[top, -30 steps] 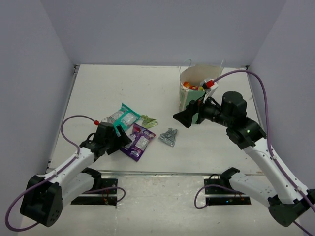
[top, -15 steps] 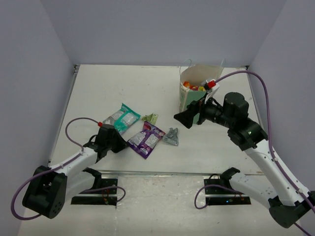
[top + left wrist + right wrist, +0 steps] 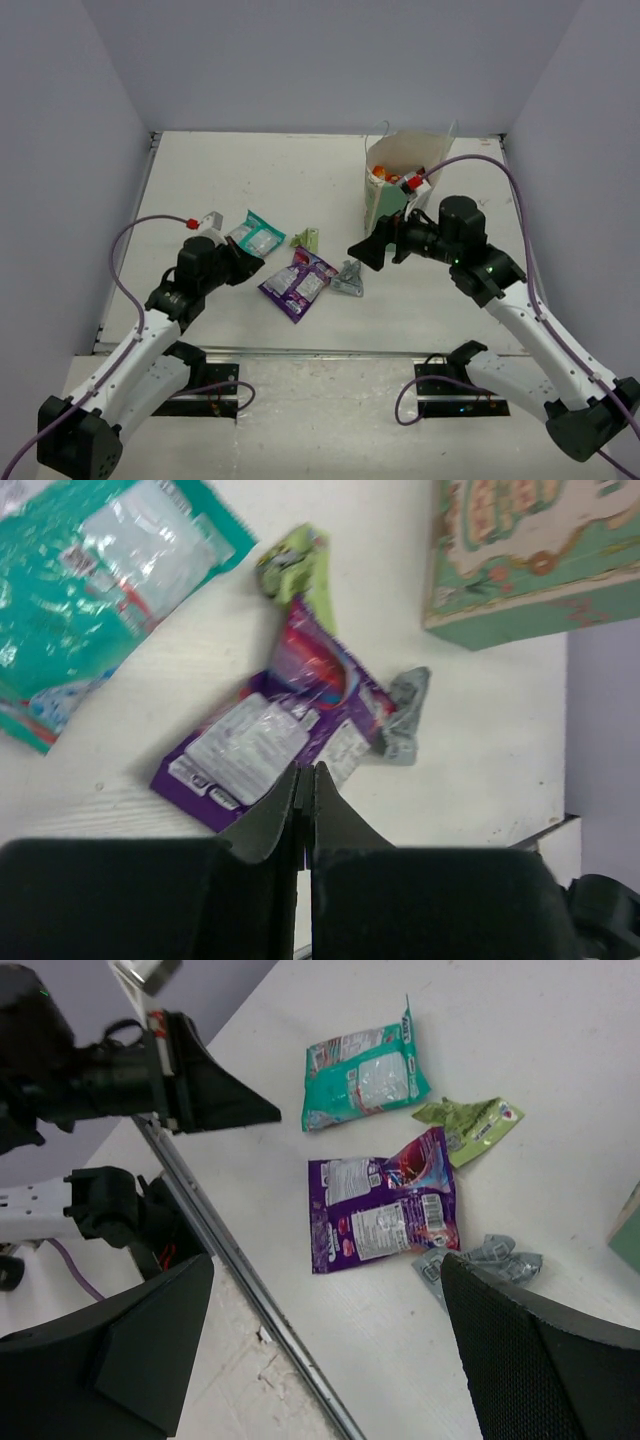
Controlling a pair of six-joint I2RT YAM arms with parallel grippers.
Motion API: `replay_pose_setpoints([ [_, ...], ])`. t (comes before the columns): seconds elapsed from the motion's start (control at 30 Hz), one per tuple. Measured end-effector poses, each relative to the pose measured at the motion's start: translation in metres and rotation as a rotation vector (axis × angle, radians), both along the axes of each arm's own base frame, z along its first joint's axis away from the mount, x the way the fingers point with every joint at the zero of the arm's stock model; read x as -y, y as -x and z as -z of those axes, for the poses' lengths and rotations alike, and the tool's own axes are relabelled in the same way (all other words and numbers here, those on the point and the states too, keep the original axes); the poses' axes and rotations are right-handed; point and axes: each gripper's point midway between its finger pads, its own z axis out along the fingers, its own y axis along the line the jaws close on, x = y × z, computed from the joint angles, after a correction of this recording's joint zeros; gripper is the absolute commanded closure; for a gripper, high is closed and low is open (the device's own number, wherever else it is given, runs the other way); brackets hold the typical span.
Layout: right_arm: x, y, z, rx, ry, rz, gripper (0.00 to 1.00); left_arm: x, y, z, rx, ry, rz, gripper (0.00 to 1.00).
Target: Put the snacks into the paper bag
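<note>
Progress: partial. Paper bag (image 3: 395, 180) stands far right on the surface (image 3: 250, 170), some snacks inside. Teal packet (image 3: 253, 233), green packet (image 3: 308, 238), purple packet (image 3: 297, 284) and silver packet (image 3: 348, 278) remain outside. Left gripper (image 3: 305, 772) fully closed, empty; right gripper (image 3: 368, 250) wide, empty.

White table (image 3: 300, 180), bare matte top. Teal packet (image 3: 252, 232) flat, left of centre. Small green packet (image 3: 308, 238) just right of it. Purple packet (image 3: 297, 284) nearer front edge, touching green one. Crumpled silver packet (image 3: 347, 279) against purple's right side. Mint-green paper bag (image 3: 372, 207) upright, far right, apart from packets.
</note>
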Motion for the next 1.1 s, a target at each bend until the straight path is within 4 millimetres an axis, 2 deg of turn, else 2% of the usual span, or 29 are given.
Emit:
replay_pose_setpoints([
  [0.07, 0.0, 0.001, 0.014, -0.035, 0.007, 0.0, 0.01, 0.003, -0.005, -0.03, 0.07, 0.018, 0.015, 1.0],
  [0.17, -0.002, 0.004, 0.028, -0.077, 0.011, 0.0, 0.01, 0.009, -0.008, -0.06, 0.13, 0.044, 0.046, 1.0],
  [0.23, -0.004, 0.007, 0.032, -0.09, 0.006, -0.006, 0.01, 0.012, -0.007, -0.068, 0.145, 0.051, 0.067, 1.0],
  [0.37, -0.013, 0.015, 0.042, -0.122, -0.008, -0.03, 0.01, 0.013, -0.004, -0.072, 0.144, 0.045, 0.091, 1.0],
  [0.4, -0.016, 0.018, 0.047, -0.136, -0.015, -0.036, 0.01, 0.013, -0.003, -0.072, 0.141, 0.039, 0.095, 0.93],
  [0.47, -0.02, 0.023, 0.062, -0.179, -0.021, -0.039, 0.01, 0.013, -0.003, -0.069, 0.131, 0.02, 0.102, 0.79],
  [0.5, -0.022, 0.027, 0.073, -0.209, -0.026, -0.039, 0.01, 0.012, -0.003, -0.065, 0.119, 0.01, 0.106, 0.51],
  [0.53, -0.023, 0.031, 0.085, -0.248, -0.028, -0.033, 0.01, 0.012, -0.003, -0.06, 0.11, -0.008, 0.113, 0.35],
  [0.6, -0.025, 0.04, 0.113, -0.324, -0.028, -0.007, 0.01, 0.013, -0.003, -0.049, 0.076, -0.022, 0.123, 0.12],
  [0.7, -0.028, 0.057, 0.15, -0.422, -0.018, 0.043, 0.01, 0.013, -0.001, -0.025, 0.016, -0.048, 0.144, 0.02],
  [0.8, -0.03, 0.066, 0.173, -0.489, -0.036, 0.116, 0.01, 0.01, 0.006, 0.002, -0.047, -0.077, 0.15, 0.0],
  [0.87, -0.031, 0.065, 0.177, -0.505, -0.064, 0.166, 0.01, 0.008, 0.008, 0.013, -0.068, -0.095, 0.156, 0.0],
  [1.03, -0.046, 0.053, 0.174, -0.524, -0.155, 0.268, 0.01, 0.008, 0.0, 0.02, -0.062, -0.121, 0.159, 0.0],
  [1.1, -0.054, 0.05, 0.182, -0.547, -0.147, 0.285, 0.01, 0.009, -0.004, 0.026, -0.07, -0.128, 0.163, 0.0],
])
